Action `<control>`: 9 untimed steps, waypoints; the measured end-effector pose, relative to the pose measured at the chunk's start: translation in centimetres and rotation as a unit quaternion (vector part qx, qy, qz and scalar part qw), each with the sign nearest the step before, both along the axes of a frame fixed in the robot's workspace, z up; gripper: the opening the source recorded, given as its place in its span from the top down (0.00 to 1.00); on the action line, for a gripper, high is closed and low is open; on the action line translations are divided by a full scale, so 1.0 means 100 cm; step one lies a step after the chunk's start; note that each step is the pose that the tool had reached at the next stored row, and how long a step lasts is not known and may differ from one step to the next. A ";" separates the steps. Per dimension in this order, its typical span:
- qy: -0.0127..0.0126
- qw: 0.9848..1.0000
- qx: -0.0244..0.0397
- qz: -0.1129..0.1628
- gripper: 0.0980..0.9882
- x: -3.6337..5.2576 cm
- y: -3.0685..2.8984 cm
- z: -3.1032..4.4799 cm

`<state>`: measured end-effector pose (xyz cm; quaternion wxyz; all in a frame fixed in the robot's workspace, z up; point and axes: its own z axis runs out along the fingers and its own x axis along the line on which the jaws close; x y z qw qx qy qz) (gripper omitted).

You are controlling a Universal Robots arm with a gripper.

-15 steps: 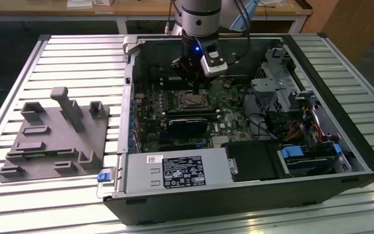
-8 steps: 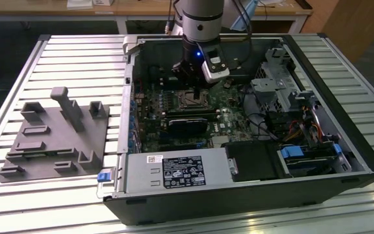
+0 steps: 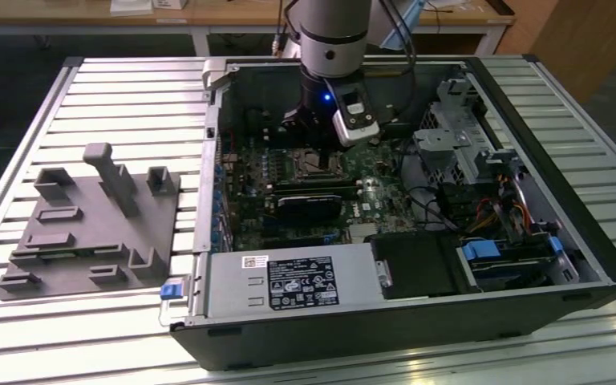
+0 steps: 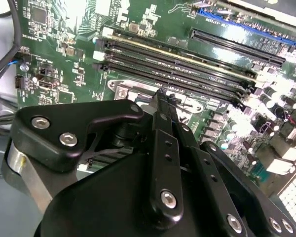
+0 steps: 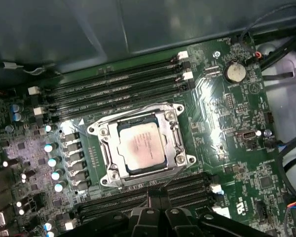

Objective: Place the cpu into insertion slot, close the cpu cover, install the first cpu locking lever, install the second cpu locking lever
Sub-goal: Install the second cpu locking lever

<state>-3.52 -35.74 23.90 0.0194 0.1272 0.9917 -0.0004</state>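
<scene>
The cpu (image 5: 140, 148) lies flat in its insertion slot (image 3: 314, 164) on the green motherboard, silvery top up. The cpu cover (image 5: 175, 143), a silvery frame, lies closed around it. One thin wire locking lever (image 5: 138, 111) runs along the cover's edge toward the memory slots. The other lever (image 5: 175, 173) slants off the opposite edge, and its end reaches the tips of my gripper (image 5: 155, 195). In the second wrist view my gripper (image 4: 163, 96) has its black fingers pressed together just over the socket's edge. In the exterior view the arm reaches down into the open computer case.
Black memory slots (image 5: 123, 86) flank the socket on two sides. Round capacitors (image 5: 52, 160) stand beside it. Cables (image 3: 468, 212) and a drive cage (image 3: 452, 120) fill the case toward the exterior view's right. A grey fixture plate (image 3: 89, 220) lies on the table at that view's left.
</scene>
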 end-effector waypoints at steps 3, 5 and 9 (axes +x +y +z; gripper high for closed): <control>0.000 1.000 0.006 0.008 0.99 -0.0030 -0.0008 -0.0019; 0.000 1.000 0.009 0.015 0.99 -0.0049 -0.0011 -0.0032; 0.000 1.000 0.014 0.027 0.99 -0.0080 -0.0026 -0.0053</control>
